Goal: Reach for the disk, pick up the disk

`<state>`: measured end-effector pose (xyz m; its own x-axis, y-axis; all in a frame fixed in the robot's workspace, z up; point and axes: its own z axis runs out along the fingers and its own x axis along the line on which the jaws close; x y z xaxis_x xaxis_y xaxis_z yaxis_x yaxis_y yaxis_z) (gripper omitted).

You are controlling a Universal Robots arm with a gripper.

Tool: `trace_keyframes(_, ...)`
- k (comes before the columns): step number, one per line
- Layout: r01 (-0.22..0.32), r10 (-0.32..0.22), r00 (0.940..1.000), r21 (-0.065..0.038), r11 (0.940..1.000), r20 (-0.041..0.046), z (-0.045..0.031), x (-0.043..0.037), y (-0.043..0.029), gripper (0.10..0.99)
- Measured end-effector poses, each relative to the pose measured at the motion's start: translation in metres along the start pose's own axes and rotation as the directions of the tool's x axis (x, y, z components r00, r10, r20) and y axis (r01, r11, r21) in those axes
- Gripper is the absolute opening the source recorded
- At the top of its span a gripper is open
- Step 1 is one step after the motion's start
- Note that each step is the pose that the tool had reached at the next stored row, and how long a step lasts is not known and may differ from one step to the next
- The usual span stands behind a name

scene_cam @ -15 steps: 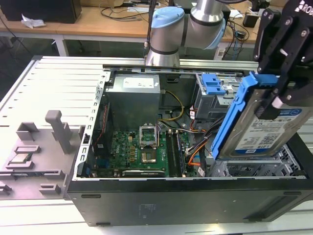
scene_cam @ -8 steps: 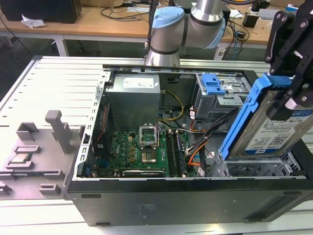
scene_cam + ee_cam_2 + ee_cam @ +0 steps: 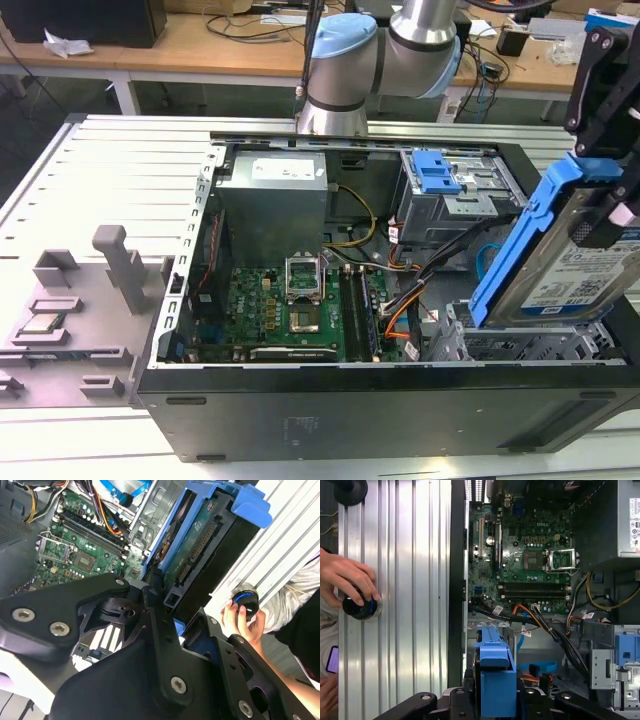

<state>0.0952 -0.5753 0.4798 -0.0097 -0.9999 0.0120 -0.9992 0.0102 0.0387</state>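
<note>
Gripper (image 3: 612, 215) jaws pinch the disk (image 3: 560, 262), tilted above the computer case (image 3: 400, 420). Likely rigid, dense, shock-sensitive; blue rails (image 3: 496, 680) offer safest hold.

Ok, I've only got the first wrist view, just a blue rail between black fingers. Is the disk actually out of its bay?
Observer: In the exterior view the disk is raised and steeply tilted above the drive cage, with its lower end close to the cage.
Operator: Which way is its label facing?
Observer: The white-and-blue label faces the exterior camera, on the exterior view's right side of the case.
Operator: And is the gripper really on it?
Observer: Yes, the gripper is closed across the disk's upper part there.
</note>
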Motion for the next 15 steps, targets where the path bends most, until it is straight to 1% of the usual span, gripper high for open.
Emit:
trace_keyframes(4,0.0,0.0,1.0,0.0,1.0,-0.0001,0.0018,-0.0001,-0.0064,0.369)
trace_keyframes(7,0.0,0.0,1.0,0.0,1.0,-0.0001,0.0057,-0.0002,-0.0108,0.369)
trace_keyframes(12,-0.001,0.001,1.0,0.0,1.0,0.0001,0.0136,-0.0005,-0.0123,0.369)
trace_keyframes(15,-0.01,0.01,1.0,0.0,1.0,0.0003,0.0161,-0.0035,-0.0124,0.369)
